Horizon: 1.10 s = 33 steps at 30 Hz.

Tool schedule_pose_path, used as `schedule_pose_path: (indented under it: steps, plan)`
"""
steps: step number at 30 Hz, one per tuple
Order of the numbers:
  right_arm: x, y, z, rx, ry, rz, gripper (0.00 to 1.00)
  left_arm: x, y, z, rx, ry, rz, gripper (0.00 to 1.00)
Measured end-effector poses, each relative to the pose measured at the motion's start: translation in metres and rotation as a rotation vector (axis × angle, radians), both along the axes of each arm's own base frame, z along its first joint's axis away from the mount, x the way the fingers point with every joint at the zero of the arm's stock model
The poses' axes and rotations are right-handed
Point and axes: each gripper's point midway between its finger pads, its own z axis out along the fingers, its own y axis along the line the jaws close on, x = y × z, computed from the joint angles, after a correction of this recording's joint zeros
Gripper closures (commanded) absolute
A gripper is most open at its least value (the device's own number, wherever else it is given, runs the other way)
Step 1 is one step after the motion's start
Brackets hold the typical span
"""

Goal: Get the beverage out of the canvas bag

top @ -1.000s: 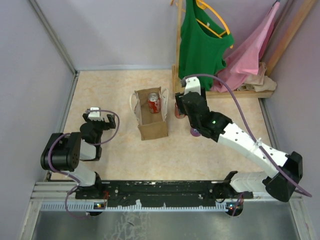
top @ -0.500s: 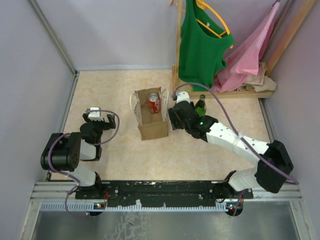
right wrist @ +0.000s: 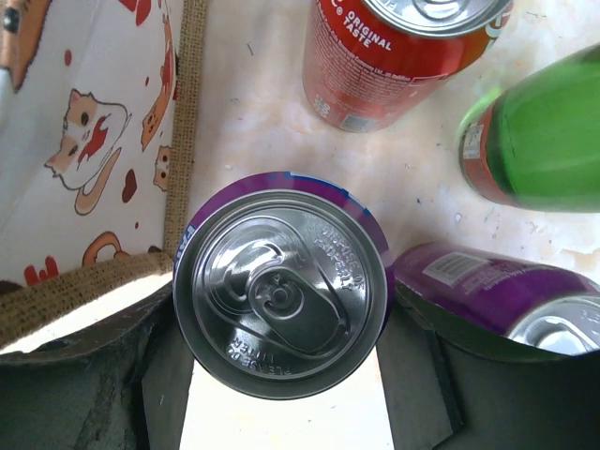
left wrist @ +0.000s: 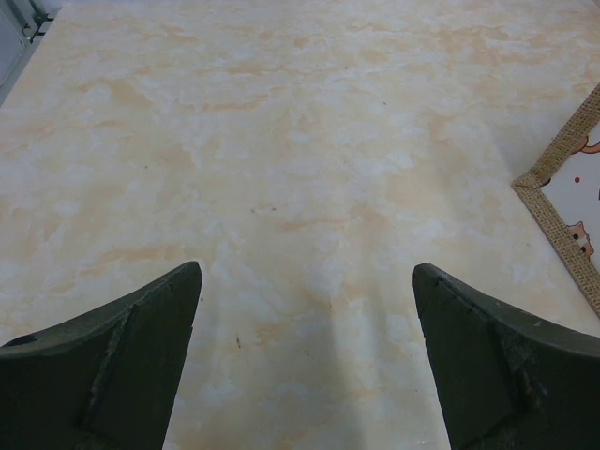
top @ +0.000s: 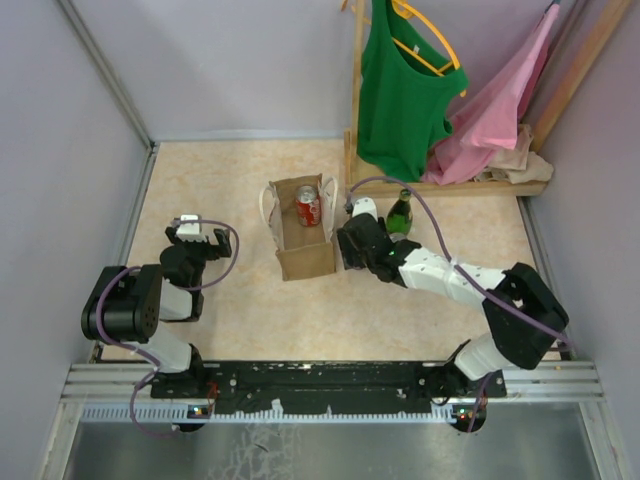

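Right gripper (right wrist: 281, 375) clamps the purple can (right wrist: 281, 291) — 1 careless release could knock the green bottle (right wrist: 544, 131) or canvas bag (top: 305, 258); left gripper (left wrist: 305, 328) gapes.

Left side: your left end effector (left wrist: 305, 309) sits with fingers spread wide over bare surface (left wrist: 281, 141). Open run ahead, with only the canvas bag (left wrist: 562, 202) edging in at the right.

From above, the bag's mouth faces up. White handles (top: 265, 207) flank it and a red can (top: 308, 207) fills the far end; the near half is free room.

Right side is tight. Your right end effector (right wrist: 281, 323) brackets an upright purple can (right wrist: 281, 291), squeezed in just beside the bag wall. Beyond stand a second red can (right wrist: 403, 52), a green bottle (right wrist: 539, 131) and another purple can (right wrist: 497, 300), all close together. A clothes rack (top: 357, 90) with hanging garments walls off the far right corner.
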Motion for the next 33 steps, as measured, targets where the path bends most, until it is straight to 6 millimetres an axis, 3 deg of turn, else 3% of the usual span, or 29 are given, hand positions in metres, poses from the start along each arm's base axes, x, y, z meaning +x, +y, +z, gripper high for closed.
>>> schedule_pose_path:
  steps: [9,12,17,20,25,28,33]
  plan:
    - [0.005,0.005,-0.013,0.017,0.017,-0.018,0.52,0.0,0.0,0.0,0.0,0.0,0.0,0.0]
    - [0.005,0.005,-0.013,0.02,0.019,-0.024,0.31,0.0,0.0,0.0,0.0,0.0,0.0,0.0]
    - [0.006,0.004,-0.013,0.016,0.016,-0.027,0.27,0.0,0.0,0.0,0.0,0.0,0.0,0.0]
    - [0.009,0.004,-0.008,0.01,0.001,-0.029,0.18,0.0,0.0,0.0,0.0,0.0,0.0,0.0]
    - [0.025,0.008,0.025,0.007,-0.078,-0.033,0.17,0.0,0.0,0.0,0.0,0.0,0.0,0.0]
    - [0.038,0.009,0.062,0.022,-0.16,-0.046,0.17,0.0,0.0,0.0,0.0,0.0,0.0,0.0]
    - [0.05,0.007,0.142,0.089,-0.335,-0.064,0.18,0.0,0.0,0.0,0.0,0.0,0.0,0.0]
